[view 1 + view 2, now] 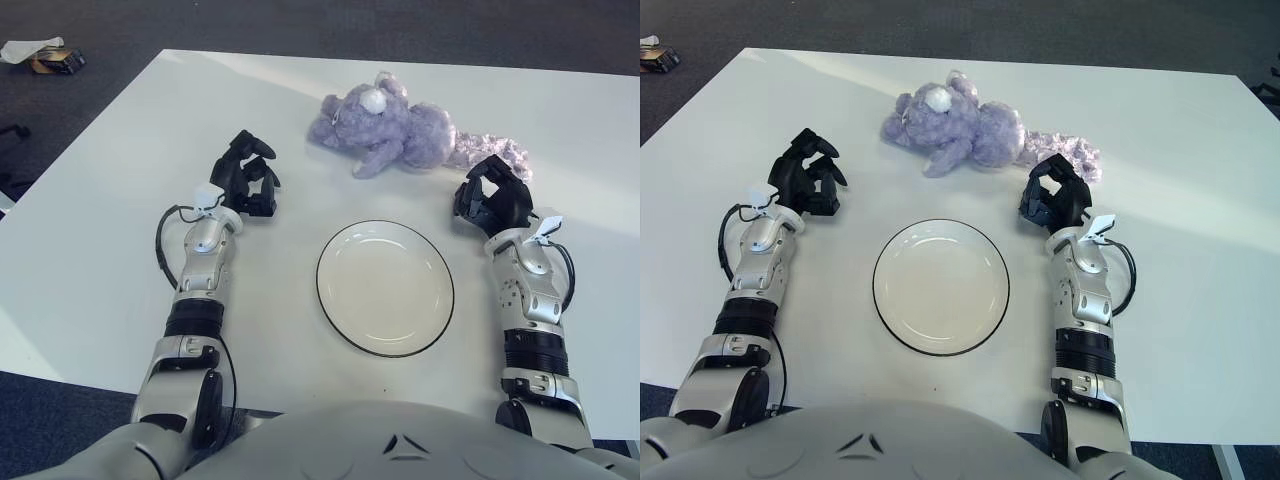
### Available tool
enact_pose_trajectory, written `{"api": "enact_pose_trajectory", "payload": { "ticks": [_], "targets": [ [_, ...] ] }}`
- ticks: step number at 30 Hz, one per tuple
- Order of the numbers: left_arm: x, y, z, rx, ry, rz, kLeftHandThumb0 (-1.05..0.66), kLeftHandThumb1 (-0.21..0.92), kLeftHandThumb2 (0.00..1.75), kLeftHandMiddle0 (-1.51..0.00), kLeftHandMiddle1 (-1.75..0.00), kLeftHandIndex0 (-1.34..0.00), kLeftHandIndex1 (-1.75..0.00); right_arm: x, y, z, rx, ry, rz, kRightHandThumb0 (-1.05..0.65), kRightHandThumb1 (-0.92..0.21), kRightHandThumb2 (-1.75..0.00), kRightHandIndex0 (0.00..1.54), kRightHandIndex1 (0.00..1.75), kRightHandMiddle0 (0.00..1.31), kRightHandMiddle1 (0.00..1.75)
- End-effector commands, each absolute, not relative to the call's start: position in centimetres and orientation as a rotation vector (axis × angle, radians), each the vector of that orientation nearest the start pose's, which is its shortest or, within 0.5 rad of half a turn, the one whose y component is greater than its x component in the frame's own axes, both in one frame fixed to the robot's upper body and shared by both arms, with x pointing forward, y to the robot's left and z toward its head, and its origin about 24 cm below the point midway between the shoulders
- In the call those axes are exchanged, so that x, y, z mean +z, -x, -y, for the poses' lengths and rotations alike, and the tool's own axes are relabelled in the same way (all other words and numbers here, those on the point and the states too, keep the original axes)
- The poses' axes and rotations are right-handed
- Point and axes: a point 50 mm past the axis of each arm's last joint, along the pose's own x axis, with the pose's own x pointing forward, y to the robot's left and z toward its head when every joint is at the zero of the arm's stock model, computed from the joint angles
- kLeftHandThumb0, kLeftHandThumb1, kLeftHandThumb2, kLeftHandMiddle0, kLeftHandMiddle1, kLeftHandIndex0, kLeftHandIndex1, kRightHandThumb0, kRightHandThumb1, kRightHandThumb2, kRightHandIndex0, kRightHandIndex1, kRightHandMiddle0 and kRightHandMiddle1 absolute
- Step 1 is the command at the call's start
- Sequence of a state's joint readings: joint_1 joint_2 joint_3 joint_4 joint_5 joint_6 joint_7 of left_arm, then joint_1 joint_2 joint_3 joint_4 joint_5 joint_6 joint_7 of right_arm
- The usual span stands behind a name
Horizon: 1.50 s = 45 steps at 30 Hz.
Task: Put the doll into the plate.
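A broad white tabletop (90, 270) fills most of both views, with dark carpeted floor (300, 25) beyond its far edge. Near the far side of the tabletop lies the doll (385, 128), a lavender plush animal stretched on its side, its head toward the robot's left and its shaggy tail trailing off to the robot's right. It is well outside the plate (385, 288), a round white dish with a thin dark rim that sits empty near the front edge, between the two forearms. The right hand (492, 200) shows just to the right of the plate's far rim, close beside the doll's tail; its black fingers (1044, 190) are curled loosely and grip nothing, though whether they brush the tail cannot be told. The left hand (245, 178) shows to the left of the plate, apart from both plate and doll, fingers likewise loosely curled around nothing. On the floor at the far left lies a small box with crumpled paper (45, 55).
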<state>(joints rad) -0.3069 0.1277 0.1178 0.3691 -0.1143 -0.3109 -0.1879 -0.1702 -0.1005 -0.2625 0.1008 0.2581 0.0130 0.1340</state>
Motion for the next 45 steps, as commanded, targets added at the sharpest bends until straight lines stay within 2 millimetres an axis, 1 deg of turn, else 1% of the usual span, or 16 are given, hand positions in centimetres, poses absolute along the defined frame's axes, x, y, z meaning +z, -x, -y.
{"api": "enact_pose_trajectory", "payload": {
  "ticks": [1, 2, 13, 19, 21, 28, 32, 33, 35, 36, 37, 38, 39, 40, 42, 45],
  "targets": [
    [6.3, -30.2, -18.0, -0.092, -0.009, 0.207, -0.01, 0.20, 1.46, -0.75, -1.71, -0.44, -1.75, 6.2, -27.3, 22.0, -0.084, -0.214, 0.123, -0.15, -0.24, -1.39, 0.82, 1.75, 0.52, 1.69],
    [6.3, -30.2, -18.0, -0.090, -0.010, 0.203, -0.01, 0.19, 1.48, -0.75, -1.72, -0.44, -1.75, 6.4, -27.2, 22.1, -0.075, -0.218, 0.148, -0.05, -0.17, -1.48, 0.78, 1.75, 0.53, 1.68],
    [6.1, -30.4, -18.1, -0.098, 0.003, 0.178, -0.01, 0.18, 1.49, -0.75, -1.73, -0.45, -1.75, 8.1, -27.0, 23.0, -0.052, -0.180, 0.267, -0.01, -0.20, -1.46, 0.72, 1.75, 0.45, 1.72],
    [6.0, -30.6, -18.1, -0.097, -0.001, 0.182, -0.02, 0.14, 1.54, -0.78, -1.74, -0.48, -1.74, 9.9, -27.3, 23.7, -0.098, -0.035, 0.339, -0.01, -0.20, -1.46, 0.72, 1.75, 0.44, 1.73],
    [5.9, -30.6, -18.1, -0.098, 0.005, 0.183, -0.02, 0.13, 1.55, -0.79, -1.75, -0.49, -1.74, 10.6, -27.4, 23.9, -0.116, 0.065, 0.377, -0.01, -0.21, -1.45, 0.72, 1.74, 0.43, 1.74],
    [5.7, -30.6, -18.0, -0.100, 0.021, 0.181, -0.01, 0.17, 1.50, -0.75, -1.75, -0.46, -1.75, 12.9, -28.1, 24.4, -0.169, 0.382, 0.495, -0.01, -0.33, -1.26, 0.69, 1.59, 0.36, 1.75],
    [5.7, -30.6, -18.0, -0.101, 0.025, 0.183, -0.01, 0.19, 1.48, -0.74, -1.75, -0.45, -1.75, 14.3, -28.3, 24.0, -0.202, 0.554, 0.551, -0.01, -0.38, -1.18, 0.65, 1.55, 0.35, 1.75],
    [5.6, -30.6, -17.9, -0.102, 0.024, 0.184, -0.01, 0.19, 1.48, -0.73, -1.74, -0.45, -1.75, 14.4, -28.3, 23.9, -0.207, 0.607, 0.552, -0.01, -0.41, -1.15, 0.63, 1.54, 0.35, 1.75],
    [5.6, -30.6, -17.9, -0.104, 0.022, 0.185, -0.01, 0.19, 1.48, -0.73, -1.74, -0.44, -1.75, 14.5, -28.4, 23.8, -0.212, 0.676, 0.548, -0.01, -0.51, -1.01, 0.56, 1.51, 0.32, 1.74],
    [5.6, -30.6, -17.9, -0.106, 0.020, 0.185, -0.01, 0.19, 1.48, -0.74, -1.74, -0.44, -1.75, 14.7, -28.6, 23.7, -0.209, 0.718, 0.539, -0.01, -0.59, -0.90, 0.52, 1.49, 0.29, 1.72],
    [5.6, -30.6, -17.9, -0.107, 0.018, 0.185, -0.01, 0.19, 1.48, -0.74, -1.74, -0.44, -1.75, 14.8, -28.7, 23.7, -0.208, 0.744, 0.534, -0.08, -0.64, -0.81, 0.48, 1.46, 0.30, 1.70],
    [5.6, -30.6, -17.8, -0.108, 0.017, 0.185, -0.01, 0.19, 1.48, -0.74, -1.74, -0.44, -1.75, 14.9, -28.7, 23.7, -0.208, 0.761, 0.530, -0.18, -0.74, -0.66, 0.43, 1.40, 0.31, 1.66],
    [5.6, -30.6, -17.8, -0.110, 0.016, 0.185, -0.01, 0.19, 1.48, -0.74, -1.73, -0.44, -1.75, 15.1, -29.0, 23.5, -0.206, 0.781, 0.527, -0.24, -0.80, -0.56, 0.40, 1.37, 0.32, 1.64],
    [5.5, -30.6, -17.8, -0.111, 0.016, 0.185, -0.01, 0.19, 1.47, -0.74, -1.73, -0.44, -1.75, 15.3, -29.1, 23.4, -0.206, 0.792, 0.525, -0.31, -0.77, -0.56, 0.38, 1.33, 0.27, 1.59],
    [5.5, -30.6, -17.8, -0.113, 0.015, 0.185, -0.01, 0.19, 1.47, -0.74, -1.73, -0.44, -1.75, 15.8, -29.5, 23.1, -0.203, 0.813, 0.523, -0.49, -0.65, -0.67, 0.35, 1.25, 0.15, 1.46],
    [5.5, -30.7, -17.7, -0.116, 0.015, 0.186, -0.01, 0.19, 1.47, -0.74, -1.73, -0.44, -1.75, 16.9, -29.8, 22.7, -0.191, 0.836, 0.525, -0.60, -0.58, -0.74, 0.32, 1.19, 0.07, 1.38]
  ]
}}
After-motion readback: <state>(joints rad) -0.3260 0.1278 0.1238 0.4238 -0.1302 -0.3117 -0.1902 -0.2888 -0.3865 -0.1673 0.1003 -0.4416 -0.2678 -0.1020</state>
